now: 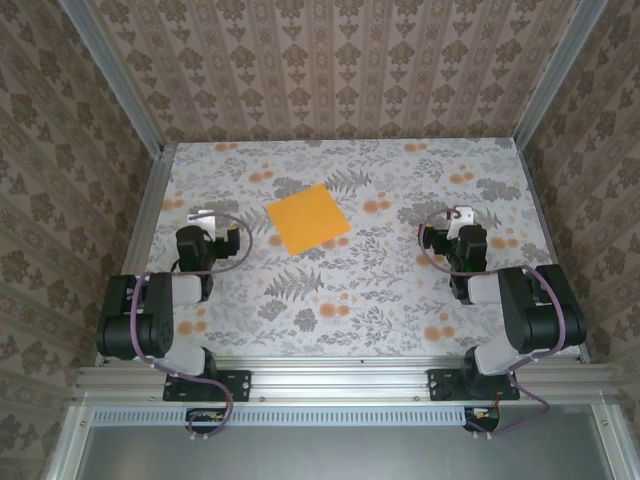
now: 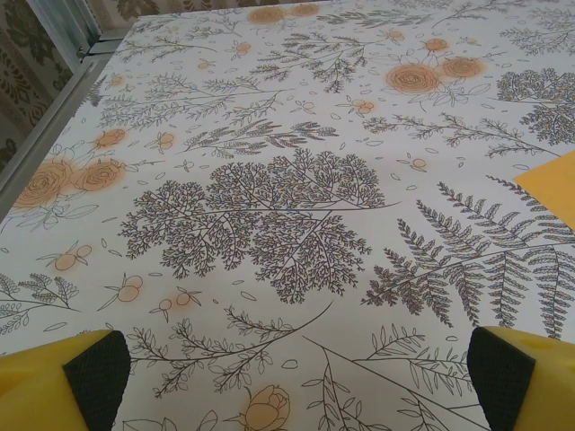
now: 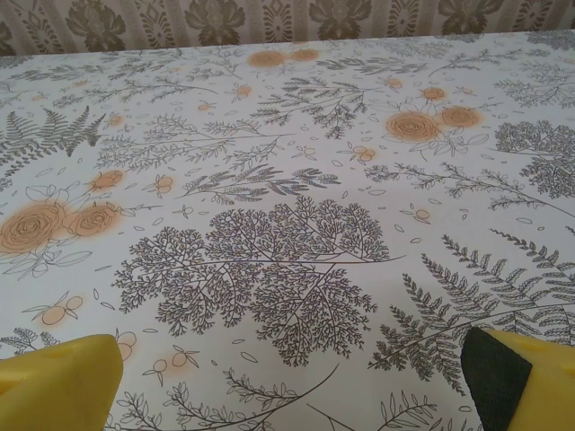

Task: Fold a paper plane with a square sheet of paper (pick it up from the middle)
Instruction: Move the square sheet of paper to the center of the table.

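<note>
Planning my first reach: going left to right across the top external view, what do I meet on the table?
left gripper, open → square sheet of paper, lying flat → right gripper, open

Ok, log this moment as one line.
stage: folding not started | square sheet of paper: flat, unfolded, between arms | left gripper: open, empty | right gripper: open, empty

The thin square bright orange paper sheet (image 1: 309, 218) looks matt and smooth. The flower-printed table top (image 1: 400, 290) is smooth, faintly sheened. The silver rail (image 1: 340, 378) at its near edge is brushed metal.
</note>
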Controlling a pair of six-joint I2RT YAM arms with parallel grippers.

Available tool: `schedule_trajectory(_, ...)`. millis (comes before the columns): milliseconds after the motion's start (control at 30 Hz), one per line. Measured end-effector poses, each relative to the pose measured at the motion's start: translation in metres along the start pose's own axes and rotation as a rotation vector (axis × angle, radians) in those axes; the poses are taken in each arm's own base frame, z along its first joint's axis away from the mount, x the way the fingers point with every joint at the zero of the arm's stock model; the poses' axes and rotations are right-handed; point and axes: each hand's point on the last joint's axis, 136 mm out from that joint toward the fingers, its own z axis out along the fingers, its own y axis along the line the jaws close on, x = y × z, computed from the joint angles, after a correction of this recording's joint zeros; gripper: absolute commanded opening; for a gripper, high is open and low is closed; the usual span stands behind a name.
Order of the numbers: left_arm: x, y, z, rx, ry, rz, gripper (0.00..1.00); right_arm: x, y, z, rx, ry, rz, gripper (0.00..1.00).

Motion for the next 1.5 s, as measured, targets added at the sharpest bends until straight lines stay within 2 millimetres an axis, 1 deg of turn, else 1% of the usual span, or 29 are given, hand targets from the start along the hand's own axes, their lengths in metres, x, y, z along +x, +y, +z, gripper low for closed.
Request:
schedule_trajectory(900, 0.0, 0.0, 0.0, 0.0, 0.0, 0.0, 1.0, 0.0, 0.0, 0.0, 0.0, 0.0, 0.0, 1.0)
schedule_trajectory(1000, 0.0, 0.002, 0.0, -0.008, 0.011, 0.0, 1.0, -0.005, 0.001, 0.0, -0.002, -0.022, 0.0, 1.0)
schedule_trajectory(1067, -0.005, 0.004, -0.001, -0.018, 0.026, 0.0, 1.0, -0.01, 0.002, -0.003, -0.005, -0.035, -0.007, 1.0)
schedule_trajectory(1100, -0.012, 0.005, -0.003, -0.024, 0.021, 0.0, 1.0, -0.014, 0.003, -0.006, -0.007, -0.042, -0.013, 1.0)
schedule_trajectory(1200, -0.044, 0.01, -0.013, -0.04, -0.028, -0.006, 1.0, -0.036, 0.009, -0.02, -0.01, -0.085, -0.024, 1.0)
schedule_trajectory(1300, -0.072, 0.014, -0.027, -0.053, -0.066, -0.044, 1.0, -0.067, 0.012, -0.034, -0.002, -0.111, -0.003, 1.0)
schedule_trajectory(1367, -0.083, 0.015, -0.034, -0.055, -0.065, -0.086, 1.0, -0.088, 0.014, -0.039, 0.001, -0.114, 0.033, 1.0)
schedule_trajectory(1400, -0.086, 0.015, -0.037, -0.054, -0.06, -0.106, 1.0, -0.101, 0.016, -0.042, -0.002, -0.116, 0.063, 1.0)
schedule_trajectory(1500, -0.09, 0.013, -0.044, -0.042, -0.009, -0.16, 1.0, -0.124, 0.025, -0.044, -0.019, -0.056, 0.155, 1.0)
